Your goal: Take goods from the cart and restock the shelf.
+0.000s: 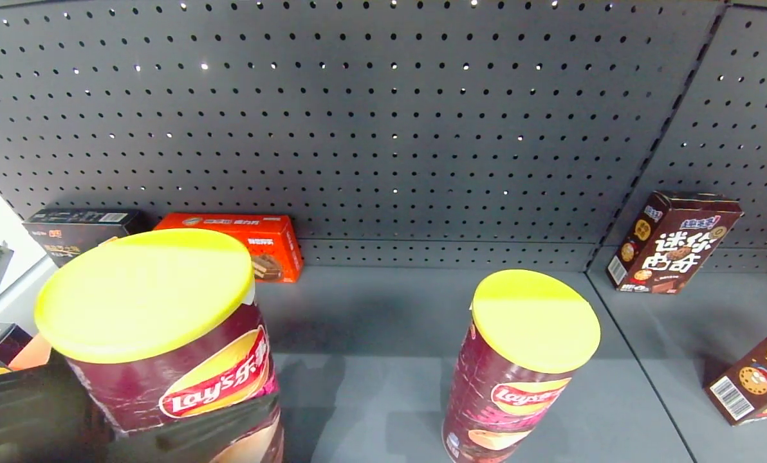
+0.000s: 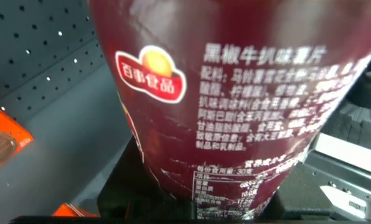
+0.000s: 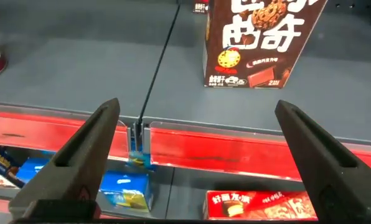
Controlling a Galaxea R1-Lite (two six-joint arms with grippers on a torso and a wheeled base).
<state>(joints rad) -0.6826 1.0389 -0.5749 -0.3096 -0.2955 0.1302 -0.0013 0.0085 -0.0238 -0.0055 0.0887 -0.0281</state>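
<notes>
My left gripper point(image 1: 132, 418) pinched the chip can point(image 1: 145, 296) between its jaws. A second can point(image 1: 525, 360) stood at its 3 o'clock; my right gripper point(image 3: 198, 155) gaped empty.

The dark grey shelf point(image 1: 383, 334) has a perforated back panel point(image 1: 358, 128) and a seam point(image 1: 637, 363) splitting it into two bays. In the left bay a chip canister point(image 1: 518, 366) with a yellow lid stands upright near the seam. An orange wafer box point(image 1: 255, 241) and a black box point(image 1: 81, 228) lie against the back. In the right bay one brown cookie box point(image 1: 670, 244) stands upright, and a second cookie box point(image 1: 757, 376), cut off by the frame edge, seems tilted. A red rail point(image 3: 235, 149) lines the shelf's front edge.
</notes>
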